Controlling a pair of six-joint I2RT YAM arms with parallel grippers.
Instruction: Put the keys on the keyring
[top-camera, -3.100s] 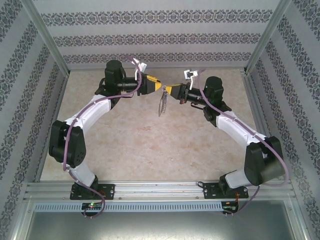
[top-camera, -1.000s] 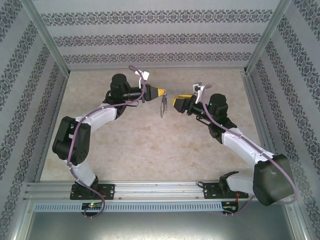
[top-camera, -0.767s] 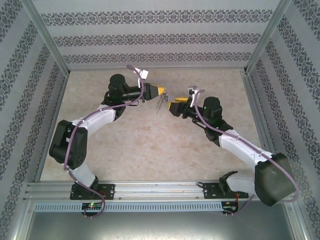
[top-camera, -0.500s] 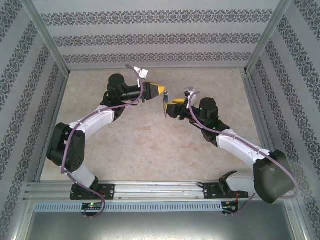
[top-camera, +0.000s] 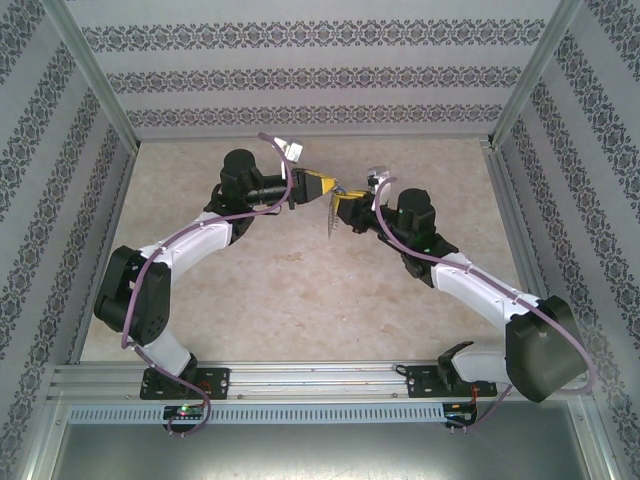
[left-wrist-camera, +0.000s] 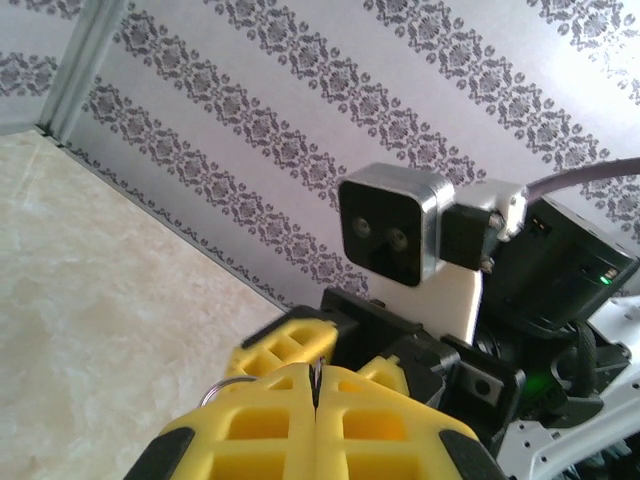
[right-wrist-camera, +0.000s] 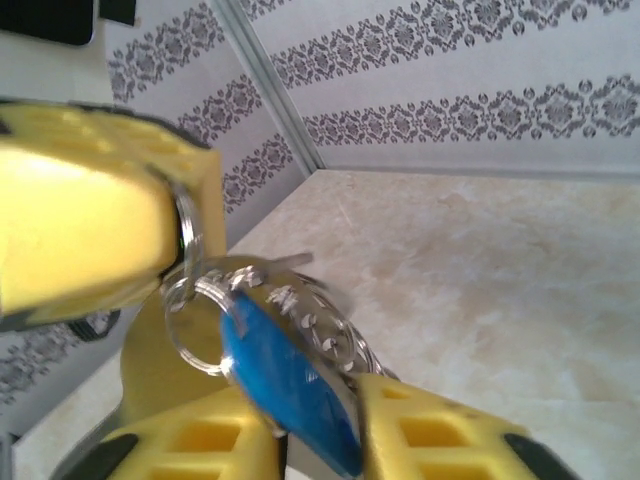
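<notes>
The left tool (left-wrist-camera: 315, 390), clenched on the thin grey metal keyring loop (right-wrist-camera: 187, 240), faces the right tool (right-wrist-camera: 300, 440), grasping the small blue-headed silver key (right-wrist-camera: 285, 385) just beside that loop.

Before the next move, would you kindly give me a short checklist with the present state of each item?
1. Left gripper shut on the keyring: ok.
2. Key, blue head between the right gripper fingers: ok.
3. Key already threaded onto keyring: cannot tell.
4. Key and keyring held off the table: ok.
5. Gap between the two grippers: cannot tell, they sit very close.
</notes>
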